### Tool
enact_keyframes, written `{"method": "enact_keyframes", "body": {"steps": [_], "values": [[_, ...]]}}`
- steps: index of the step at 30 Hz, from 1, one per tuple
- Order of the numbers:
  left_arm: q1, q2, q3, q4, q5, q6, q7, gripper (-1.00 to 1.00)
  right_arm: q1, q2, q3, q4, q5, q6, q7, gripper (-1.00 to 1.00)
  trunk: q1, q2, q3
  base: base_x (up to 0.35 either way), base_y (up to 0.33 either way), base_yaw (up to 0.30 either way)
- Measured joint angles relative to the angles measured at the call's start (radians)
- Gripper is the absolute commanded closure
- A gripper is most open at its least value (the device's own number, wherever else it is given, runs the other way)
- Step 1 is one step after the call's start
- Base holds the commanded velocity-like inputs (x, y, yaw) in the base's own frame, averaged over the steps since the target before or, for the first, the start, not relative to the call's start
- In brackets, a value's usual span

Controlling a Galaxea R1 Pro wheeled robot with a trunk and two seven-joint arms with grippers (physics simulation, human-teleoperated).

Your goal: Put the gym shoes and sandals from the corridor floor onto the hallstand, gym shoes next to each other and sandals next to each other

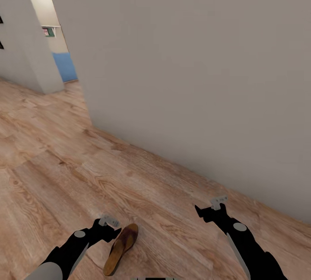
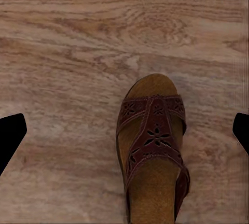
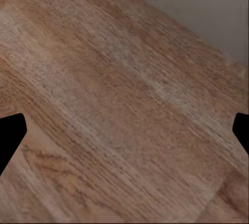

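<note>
The left gripper (image 1: 109, 222) hangs low over the corridor floor (image 1: 65, 172), its two dark fingertips spread wide apart with nothing between them. In the left wrist view those tips sit at the two side edges, and one brown sandal (image 2: 153, 156) lies on the planks beneath and between them, closer to one finger than the other. Its maroon cut-out strap faces up and its tan footbed shows at the toe. From the head camera the same sandal (image 1: 122, 247) lies flat just beside the left gripper, on the side toward the robot's middle, not touched by it.

The right gripper (image 1: 211, 207) is also spread open and empty, held over bare planks well apart from the sandal. A plain grey wall (image 1: 194, 68) rises just beyond it.

Judging by this, the task is early or mid-way: this sandal is not yet picked up, and lowering and closing on it seems the next step.
</note>
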Motion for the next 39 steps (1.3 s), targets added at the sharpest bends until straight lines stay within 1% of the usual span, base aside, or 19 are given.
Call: {"method": "enact_keyframes", "body": {"steps": [1,12,17,21,28,39], "values": [[0.0,0.0,0.0,0.0,0.0,0.0,0.0,-1.0,0.0,0.0,0.0,0.0,0.0,0.0,0.0,-1.0,0.0,0.0,-0.004,0.0,0.0,-0.291],[0.001,0.0,0.0,0.0,0.001,-0.011,0.001,-1.0,0.0,0.001,0.001,0.0,-0.001,0.0,0.0,-1.0,0.0,0.0,-0.004,0.0,0.0,-0.291],[0.001,0.0,0.0,0.0,0.001,-0.012,0.002,-1.0,0.0,0.001,0.002,-0.002,-0.001,0.0,0.0,-1.0,0.0,0.0,-0.004,0.0,0.0,-0.16],[0.001,0.0,0.0,0.0,0.001,-0.012,0.002,-1.0,0.0,0.001,0.002,-0.003,-0.001,0.0,0.0,-1.0,0.002,-0.001,-0.019,0.0,0.0,-0.056],[0.001,0.002,0.001,-0.001,0.001,-0.012,0.003,-1.0,0.0,0.001,0.003,-0.033,-0.001,0.0,0.0,-1.0,0.005,-0.003,-0.046,0.0,0.0,-0.009],[0.002,0.008,0.003,-0.001,0.001,-0.017,0.003,-1.0,0.0,0.001,0.005,-0.037,-0.001,0.0,0.0,-1.0,0.01,-0.005,-0.089,0.0,0.0,-0.001]]}}
